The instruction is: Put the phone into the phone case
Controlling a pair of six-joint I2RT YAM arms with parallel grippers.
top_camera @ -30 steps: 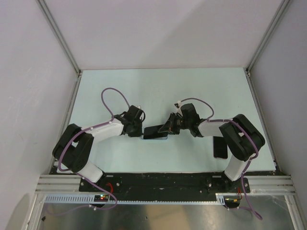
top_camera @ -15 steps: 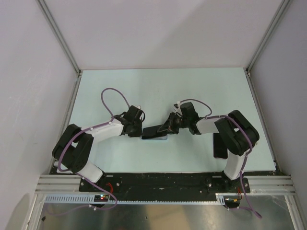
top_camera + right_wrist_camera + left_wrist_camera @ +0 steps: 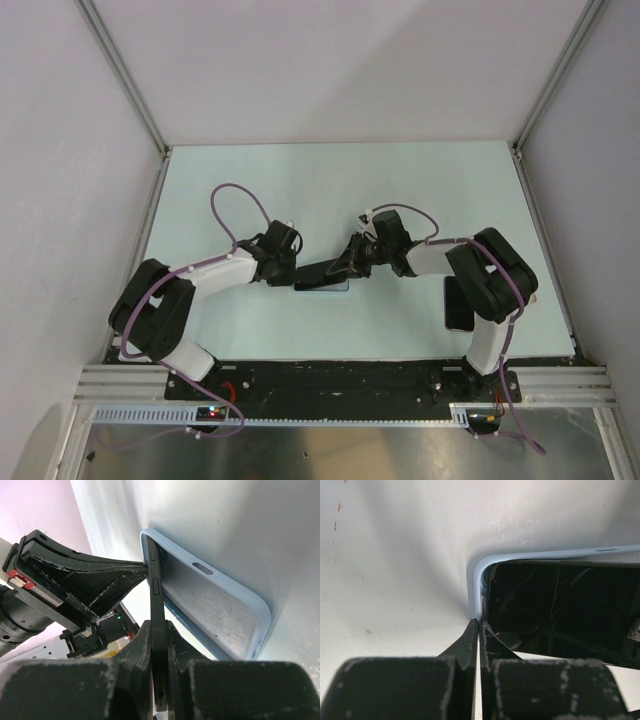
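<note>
The right fingers (image 3: pixel 137 652) pinch the phone (image 3: pixel 155 605) on edge, leaning into the pale blue case (image 3: pixel 215 610). The left fingers (image 3: pixel 467 640) are pressed together, tips at its corner rim.

**Phone half-seated in case, mid-table**

The phone case (image 3: pixel 220 615) lies flat at the table's (image 3: pixel 330 190) centre. The phone (image 3: pixel 154 580) sits over it, its 9 o'clock end inside the rim and its 3 o'clock end tilted up. The left gripper (image 3: pixel 479 624) is at the case's 9 o'clock end, tips touching the rim. The right gripper (image 3: pixel 158 628) is at 3 o'clock, clamped on the raised end. A second slab (image 3: pixel 458 312) (partly under the right arm) lies flat at 4 o'clock, well apart.
</note>
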